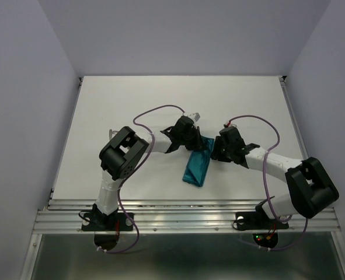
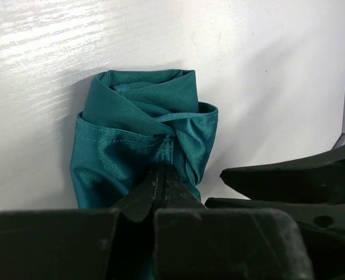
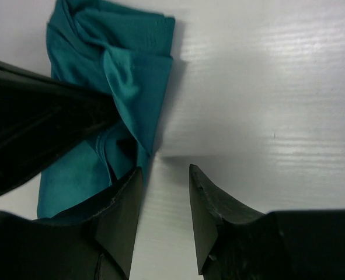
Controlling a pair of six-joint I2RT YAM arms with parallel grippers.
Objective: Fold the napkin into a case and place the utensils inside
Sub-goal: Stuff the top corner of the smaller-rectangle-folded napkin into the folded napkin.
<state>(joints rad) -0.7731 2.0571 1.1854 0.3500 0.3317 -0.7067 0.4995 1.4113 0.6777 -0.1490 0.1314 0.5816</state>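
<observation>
Folded teal cloth napkin (image 1: 197, 168) lies near-to-far; left claw (image 2: 160, 178) pinches its far end, right claw (image 3: 165, 189) spread, empty, just beside its right edge.

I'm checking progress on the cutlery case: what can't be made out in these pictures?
- Utensils: some partly hidden behind the left arm in the top view; the napkin's folds hide whether any lie inside.
- Napkin's far end, top view: partly covered by the left gripper and right gripper.
- Napkin's near part, left wrist view: hidden behind that gripper.
- Napkin's left side, right wrist view: behind the left gripper.
</observation>
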